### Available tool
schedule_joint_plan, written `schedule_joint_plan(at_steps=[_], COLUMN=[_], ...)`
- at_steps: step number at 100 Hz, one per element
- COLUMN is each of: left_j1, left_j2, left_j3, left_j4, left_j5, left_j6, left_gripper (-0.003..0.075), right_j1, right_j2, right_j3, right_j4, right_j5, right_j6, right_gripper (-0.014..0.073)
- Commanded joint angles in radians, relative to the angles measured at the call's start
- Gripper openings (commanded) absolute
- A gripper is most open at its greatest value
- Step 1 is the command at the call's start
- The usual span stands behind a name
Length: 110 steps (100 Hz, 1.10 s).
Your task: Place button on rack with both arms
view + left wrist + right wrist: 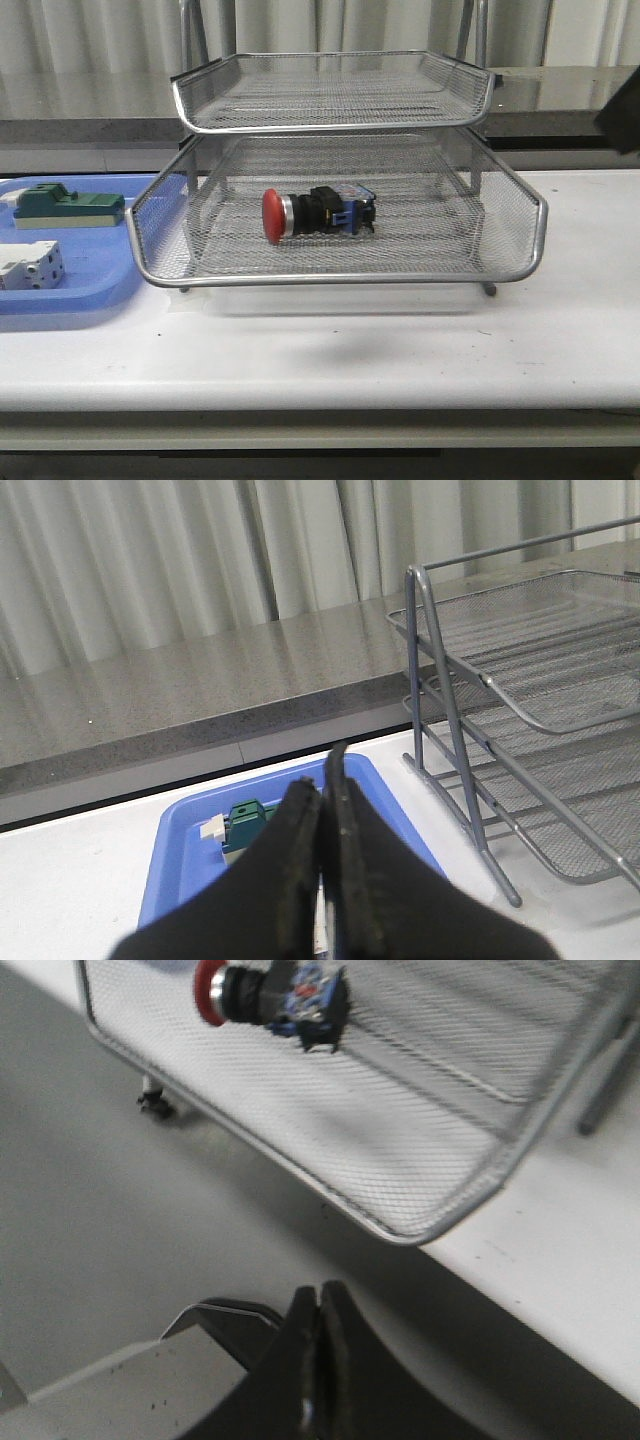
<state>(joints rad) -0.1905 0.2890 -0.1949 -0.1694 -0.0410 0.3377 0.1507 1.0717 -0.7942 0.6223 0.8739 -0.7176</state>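
Note:
The red-headed button (315,212) lies on its side in the lower tier of the silver wire-mesh rack (340,268), head pointing left. It also shows in the right wrist view (270,993), lying on the mesh. My left gripper (326,780) is shut and empty, held above the blue tray, left of the rack's frame (455,735). My right gripper (318,1295) is shut and empty, off the table's front edge, apart from the rack (400,1228). Neither gripper shows in the front view.
A flat blue tray (70,300) at the left holds a green block (68,206) and a white block (30,266). The tray (180,840) and green block (245,823) show past the left fingers. A grey ledge and curtains stand behind.

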Motion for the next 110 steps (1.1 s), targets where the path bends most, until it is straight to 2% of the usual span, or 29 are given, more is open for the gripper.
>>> schedule_joint_plan(at_steps=[1,18,48,71,110], left_j1=[0.001,0.001,0.001,0.001,0.001], left_j2=[0.006,0.006,0.006,0.006,0.006], left_j3=[-0.031,-0.031,-0.031,-0.031,-0.031], left_j4=[-0.010,-0.010,-0.010,-0.010,-0.010], left_j5=[-0.081,-0.081,-0.081,-0.081,-0.081], left_j6=[-0.010,-0.010,-0.010,-0.010,-0.010], left_gripper=[-0.0020,-0.0020,-0.0020,-0.0020,-0.0020], right_j1=[0.068,0.202,0.357,0.368,0.361], right_j2=[0.056,0.174,0.331,0.424,0.605], right_j3=[-0.036,-0.036,-0.036,-0.068,-0.280], right_j4=[0.053,0.036,-0.124,-0.143,-0.264], right_j5=[-0.035,-0.091,-0.268,-0.351,-0.370], right_j6=[-0.086,-0.170,-0.173,-0.173,-0.173], right_gripper=[-0.0060,-0.0060,-0.0060,-0.0060,-0.0060])
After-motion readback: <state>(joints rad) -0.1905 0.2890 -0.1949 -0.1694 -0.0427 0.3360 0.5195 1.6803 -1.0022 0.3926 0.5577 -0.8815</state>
